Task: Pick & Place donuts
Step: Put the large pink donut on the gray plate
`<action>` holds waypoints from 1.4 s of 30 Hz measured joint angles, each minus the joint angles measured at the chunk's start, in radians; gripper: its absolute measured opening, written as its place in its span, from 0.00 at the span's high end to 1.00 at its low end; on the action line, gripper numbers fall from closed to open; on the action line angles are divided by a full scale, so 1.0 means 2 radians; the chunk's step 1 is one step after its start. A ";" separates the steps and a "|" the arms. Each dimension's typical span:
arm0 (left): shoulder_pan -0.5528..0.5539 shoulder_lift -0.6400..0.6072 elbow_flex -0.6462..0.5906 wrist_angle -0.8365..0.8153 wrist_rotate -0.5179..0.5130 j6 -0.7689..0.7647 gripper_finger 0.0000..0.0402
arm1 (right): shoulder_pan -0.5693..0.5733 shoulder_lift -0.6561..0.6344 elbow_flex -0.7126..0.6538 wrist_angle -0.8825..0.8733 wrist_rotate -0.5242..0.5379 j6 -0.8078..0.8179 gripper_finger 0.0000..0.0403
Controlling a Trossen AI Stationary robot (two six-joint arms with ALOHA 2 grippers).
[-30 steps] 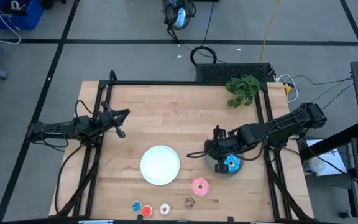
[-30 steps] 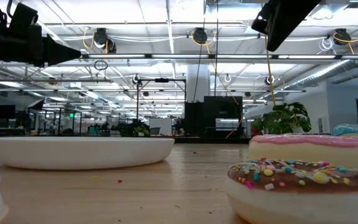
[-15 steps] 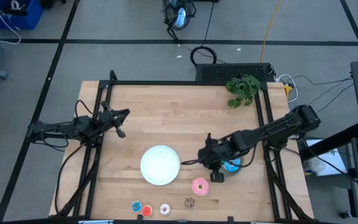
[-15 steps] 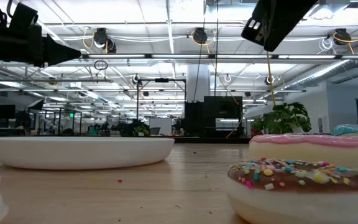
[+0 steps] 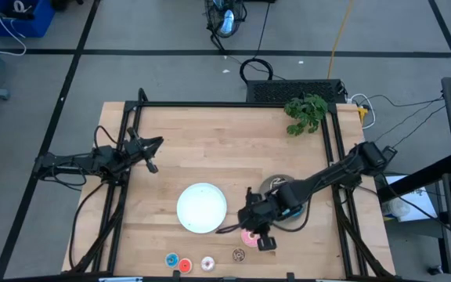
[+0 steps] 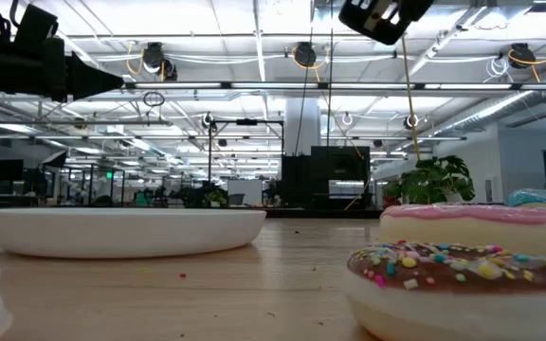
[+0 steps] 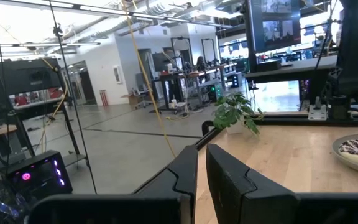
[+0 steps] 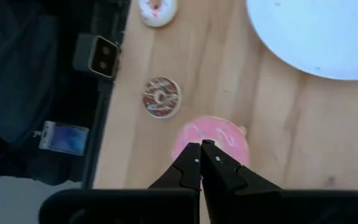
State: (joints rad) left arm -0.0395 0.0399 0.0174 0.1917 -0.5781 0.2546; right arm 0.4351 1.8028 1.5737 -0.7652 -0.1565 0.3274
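Observation:
A pink donut (image 8: pixel 216 138) lies flat on the wooden table near its front edge, with a chocolate-sprinkled donut (image 8: pixel 161 96) beside it. My right gripper (image 8: pixel 200 149) hangs shut well above the pink donut (image 5: pixel 250 235), slanting down, and shows high up in the low view (image 6: pixel 377 17). A white mini donut (image 5: pixel 207 264), a red one (image 5: pixel 185 266) and a blue one (image 5: pixel 172 259) lie along the front edge. A larger blue donut (image 6: pixel 544 199) sits behind the pink one. My left gripper (image 5: pixel 153 146) waits slightly open at the table's left, holding nothing.
A white plate (image 5: pixel 202 207) lies at the table's middle front, left of the pink donut. A grey plate (image 5: pixel 272 185) sits under my right arm. A green plant (image 5: pixel 305 112) stands at the far right corner. Black frame rails (image 5: pixel 233 104) run along the table's edges.
My right gripper has swung from above the blue donut toward the table's near left, to above the pink donut, sinking slightly and tipping further down. It has stayed shut. No donut has moved.

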 joint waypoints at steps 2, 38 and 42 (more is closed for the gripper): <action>0.000 0.000 0.000 0.000 0.000 0.000 0.90 | 0.001 0.017 0.021 -0.018 -0.003 0.000 1.00; 0.000 0.000 0.000 -0.004 0.000 0.002 0.90 | 0.005 0.053 0.067 -0.054 0.041 -0.070 0.66; 0.000 0.000 0.000 -0.004 0.000 0.002 0.90 | 0.005 0.053 0.067 -0.051 0.041 -0.089 0.52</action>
State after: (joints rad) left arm -0.0398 0.0399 0.0174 0.1839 -0.5787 0.2581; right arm 0.4450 1.9083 1.7084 -0.8675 -0.0750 0.1490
